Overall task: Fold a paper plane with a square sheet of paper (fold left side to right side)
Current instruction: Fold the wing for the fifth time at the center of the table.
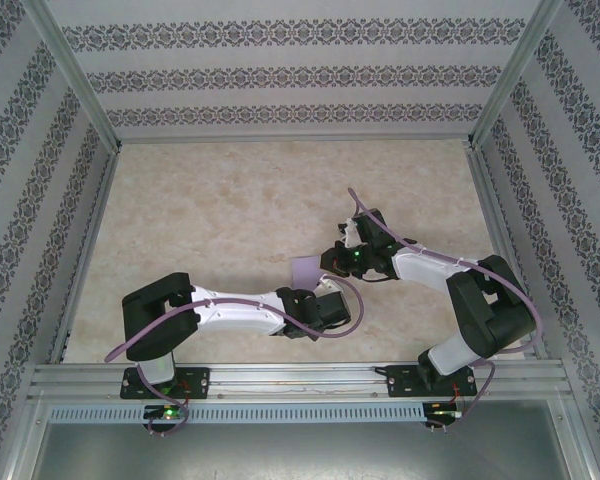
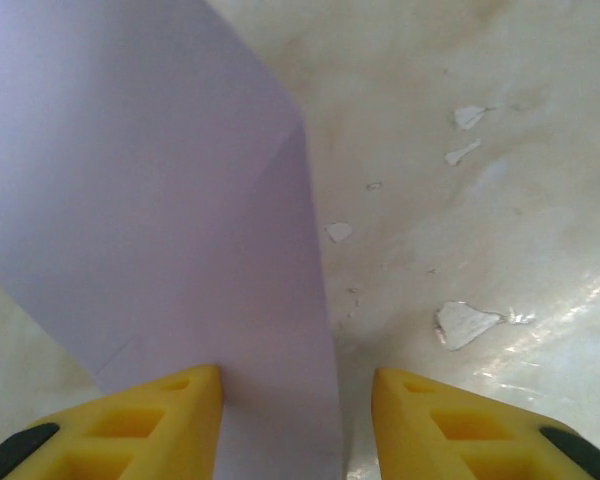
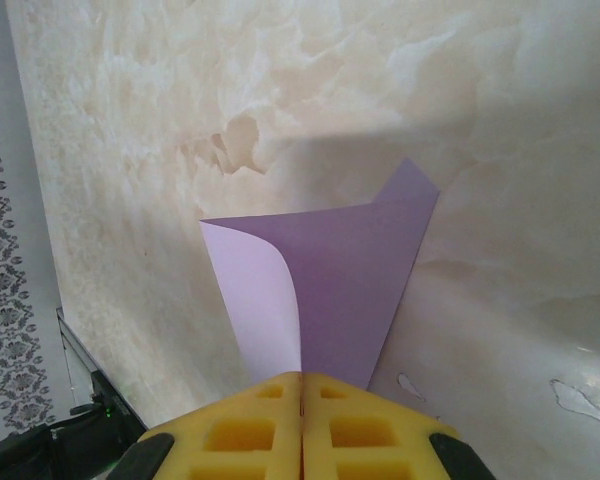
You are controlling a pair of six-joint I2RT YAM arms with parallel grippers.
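Observation:
The square sheet of paper (image 1: pixel 306 270) is a small lavender piece held up off the table between the two grippers. My right gripper (image 3: pixel 301 392) is shut on its near edge; the sheet (image 3: pixel 355 280) curls, with a pale flap (image 3: pixel 260 300) bending over on the left. In the top view that gripper (image 1: pixel 332 262) sits just right of the paper. My left gripper (image 2: pixel 295 405) is open, reaching in from below (image 1: pixel 313 298). The sheet (image 2: pixel 150 200) passes between its yellow fingers (image 2: pixel 185 420), close to the left one, with a gap to the right finger.
The marbled tabletop (image 1: pixel 230 210) has chipped, flaking spots (image 2: pixel 465 322) near the paper. Patterned walls (image 1: pixel 280 75) and aluminium frame posts (image 1: pixel 72 70) enclose the table on three sides. A rail (image 1: pixel 300 378) runs along the near edge.

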